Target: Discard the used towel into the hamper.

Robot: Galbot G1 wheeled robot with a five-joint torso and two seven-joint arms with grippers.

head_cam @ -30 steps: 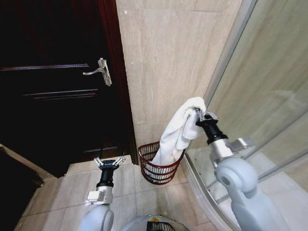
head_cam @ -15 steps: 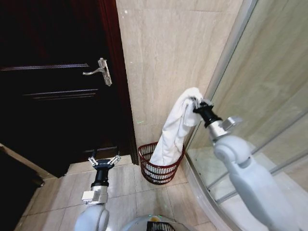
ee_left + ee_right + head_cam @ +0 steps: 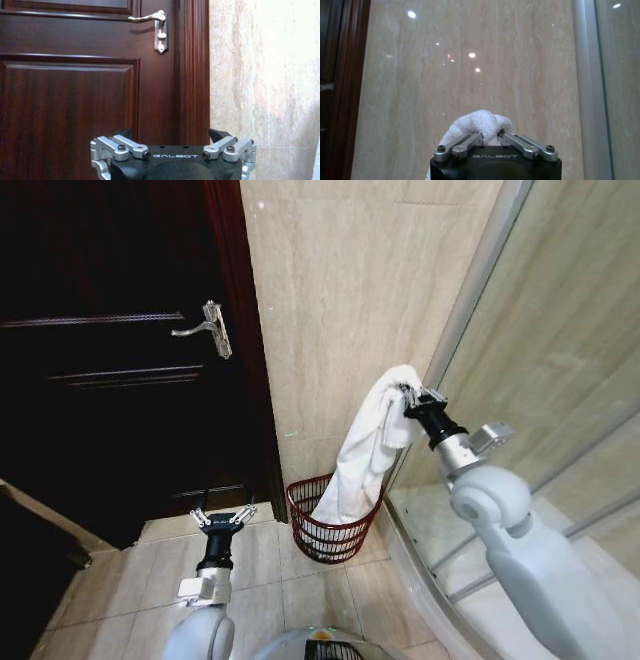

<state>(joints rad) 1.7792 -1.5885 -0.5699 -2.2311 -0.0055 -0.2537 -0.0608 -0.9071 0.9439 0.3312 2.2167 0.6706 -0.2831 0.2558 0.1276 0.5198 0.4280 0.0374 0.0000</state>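
Hamper (image 3: 333, 528) mouth open above; wall (image 3: 350, 300) behind, shower glass (image 3: 560, 380) right, floor left bare.

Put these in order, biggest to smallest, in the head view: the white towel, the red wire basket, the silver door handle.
1. White fluffy towel
2. Dark red wire-mesh basket, the hamper
3. Silver metal door handle

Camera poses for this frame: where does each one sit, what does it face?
Head: high, looking down at hamper, door, both arms.
Left wrist: low on left gripper, open, facing door handle.
Right wrist: on right gripper, facing tile wall, clamping towel.
Shared: head and right wrist both see towel.
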